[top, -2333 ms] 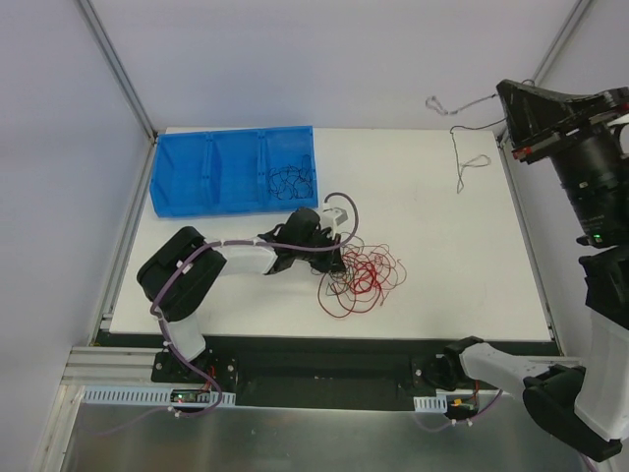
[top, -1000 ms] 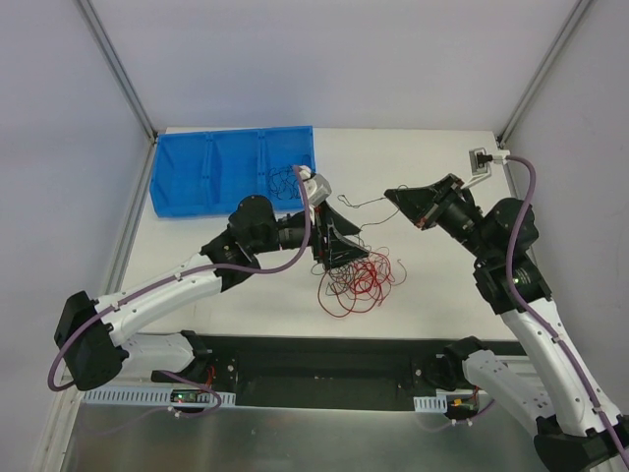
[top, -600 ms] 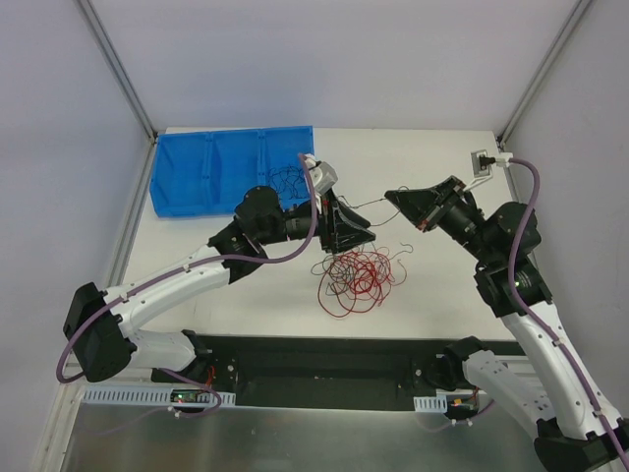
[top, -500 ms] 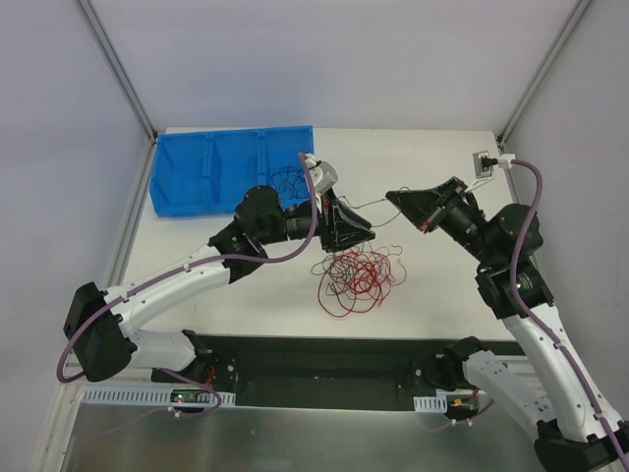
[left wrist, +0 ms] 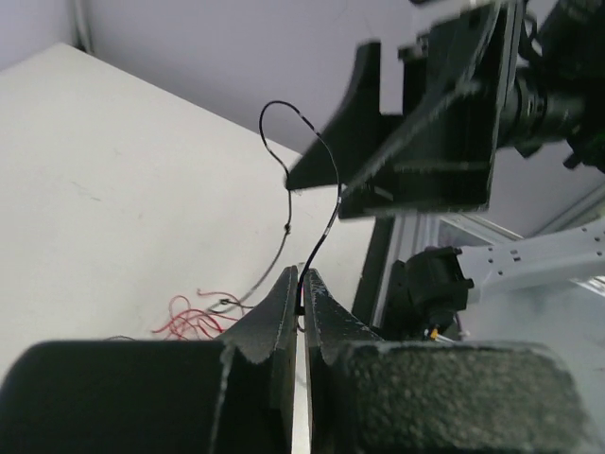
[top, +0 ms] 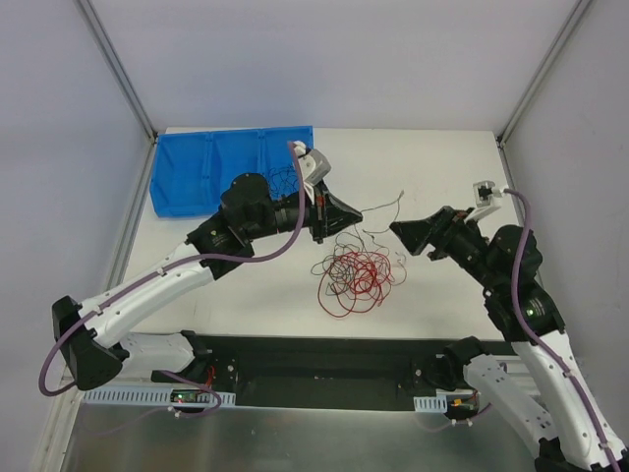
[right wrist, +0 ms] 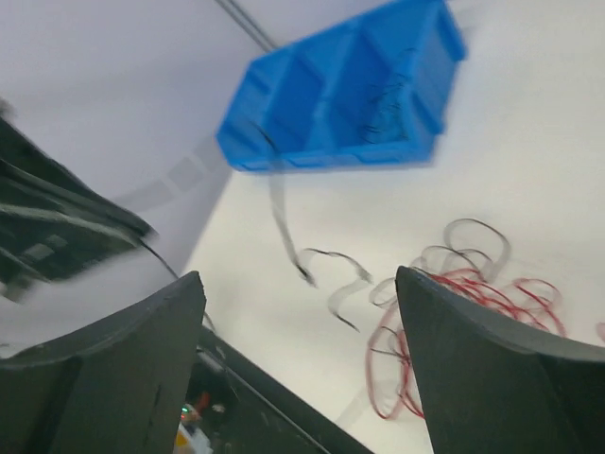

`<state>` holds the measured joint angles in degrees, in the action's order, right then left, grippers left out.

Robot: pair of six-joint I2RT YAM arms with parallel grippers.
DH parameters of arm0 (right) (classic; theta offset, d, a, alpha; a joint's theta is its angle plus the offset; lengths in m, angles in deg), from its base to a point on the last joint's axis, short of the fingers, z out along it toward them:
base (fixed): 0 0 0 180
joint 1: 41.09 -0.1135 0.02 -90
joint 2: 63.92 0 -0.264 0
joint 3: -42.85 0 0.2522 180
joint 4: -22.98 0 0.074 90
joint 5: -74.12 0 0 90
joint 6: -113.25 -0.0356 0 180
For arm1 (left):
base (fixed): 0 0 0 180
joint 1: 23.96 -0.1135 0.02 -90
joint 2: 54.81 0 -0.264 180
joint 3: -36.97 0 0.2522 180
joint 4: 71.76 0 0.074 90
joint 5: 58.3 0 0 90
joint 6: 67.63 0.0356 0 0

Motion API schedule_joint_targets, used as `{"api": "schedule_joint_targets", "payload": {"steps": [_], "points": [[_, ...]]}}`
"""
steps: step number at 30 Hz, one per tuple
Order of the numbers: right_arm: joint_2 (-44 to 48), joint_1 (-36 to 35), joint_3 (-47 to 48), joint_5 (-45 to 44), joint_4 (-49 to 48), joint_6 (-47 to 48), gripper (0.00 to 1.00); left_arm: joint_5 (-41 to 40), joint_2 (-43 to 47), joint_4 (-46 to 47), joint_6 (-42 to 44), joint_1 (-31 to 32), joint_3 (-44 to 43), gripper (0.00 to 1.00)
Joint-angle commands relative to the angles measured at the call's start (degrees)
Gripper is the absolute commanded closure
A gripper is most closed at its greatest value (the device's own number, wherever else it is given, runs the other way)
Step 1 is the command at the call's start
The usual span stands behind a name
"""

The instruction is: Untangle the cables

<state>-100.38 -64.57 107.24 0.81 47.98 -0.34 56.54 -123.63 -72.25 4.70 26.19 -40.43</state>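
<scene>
The cables lie as a loose red and black tangle in the middle of the white table. My left gripper hovers above the tangle's far side, shut on one thin black cable that curves up and away from its tips. In the top view that strand trails right, its end hanging free. My right gripper is to the right of the tangle, open, with nothing between its fingers. The right wrist view shows the black strand blurred in the air ahead and the red loops below.
A blue divided bin stands at the back left and holds a few black wires. The same bin shows in the right wrist view. The two grippers face each other a short way apart.
My left gripper has shut on the black strand and drawn it up and back. My right gripper has opened, let the strand go and dropped toward the table.
</scene>
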Motion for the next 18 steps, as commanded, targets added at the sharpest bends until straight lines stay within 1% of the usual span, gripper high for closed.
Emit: {"api": "schedule_joint_targets", "payload": {"steps": [1,3,5,6,9,11,13,15,18], "points": [[7.3,0.2,-2.2,-10.3,14.9,13.3,0.12,-5.7,3.0,-9.8,6.9,-2.5,-8.6,1.00],[10.5,0.2,-3.6,-13.9,19.0,16.0,0.09,-6.1,3.0,-10.5,6.0,-5.7,-9.7,1.00],[13.1,0.2,-5.5,-16.3,21.5,17.9,0.08,-5.5,2.2,-11.2,3.7,-10.1,-10.7,1.00],[14.7,0.2,-6.5,-19.6,22.4,18.5,0.08,-5.3,1.6,-11.6,2.7,-12.0,-11.2,1.00],[18.4,0.2,-10.5,-23.8,23.1,18.7,0.08,-5.1,-0.4,-12.0,1.9,-16.7,-12.7,1.00],[20.8,0.2,-12.1,-26.0,23.2,17.3,0.08,-5.0,-2.7,-12.3,4.0,-18.8,-14.5,1.00],[22.3,0.2,-13.1,-24.6,21.9,17.4,0.08,-4.5,-5.0,-12.4,4.4,-21.4,-16.5,1.00],[22.9,0.2,-13.5,-25.6,21.5,17.8,0.08,-3.8,-7.6,-12.3,5.3,-23.4,-18.6,1.00],[22.9,0.3,-13.5,-26.0,21.3,18.2,0.08,-4.8,-11.5,-13.0,11.7,-24.8,-21.3,1.00]]}}
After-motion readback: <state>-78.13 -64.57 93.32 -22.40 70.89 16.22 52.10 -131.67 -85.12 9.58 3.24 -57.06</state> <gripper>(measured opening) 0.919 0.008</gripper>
